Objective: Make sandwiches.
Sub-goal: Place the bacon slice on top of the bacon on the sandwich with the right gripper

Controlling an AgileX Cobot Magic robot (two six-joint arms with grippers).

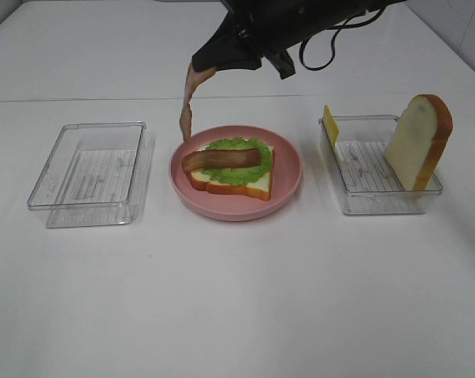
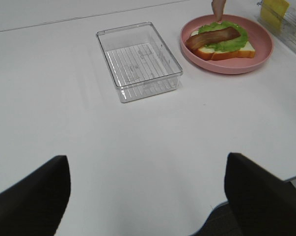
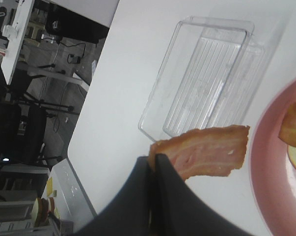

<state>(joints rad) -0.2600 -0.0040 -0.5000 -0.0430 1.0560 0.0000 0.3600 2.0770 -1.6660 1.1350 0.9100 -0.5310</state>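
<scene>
brown bacon strip (image 1: 187, 110), long axis vertical

The right tool (image 1: 205, 68) pinches the top of a bacon strip (image 1: 187, 106) that hangs limp beneath it. Below the tool, the pink plate (image 1: 288, 179) bears the open sandwich (image 1: 231, 170). A clear tray (image 1: 87, 169) lies to one side of the tool and a second tray (image 1: 379, 193), holding an upright bread slice (image 1: 418, 142), to the other.

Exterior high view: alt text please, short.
The right gripper, shut on a hanging bacon strip, holds it above the far-left edge of the pink plate, where a bottom bread slice carries lettuce and a laid bacon strip. A clear tray sits left of the plate. A second tray on the right holds an upright bread slice and a cheese slice.
</scene>
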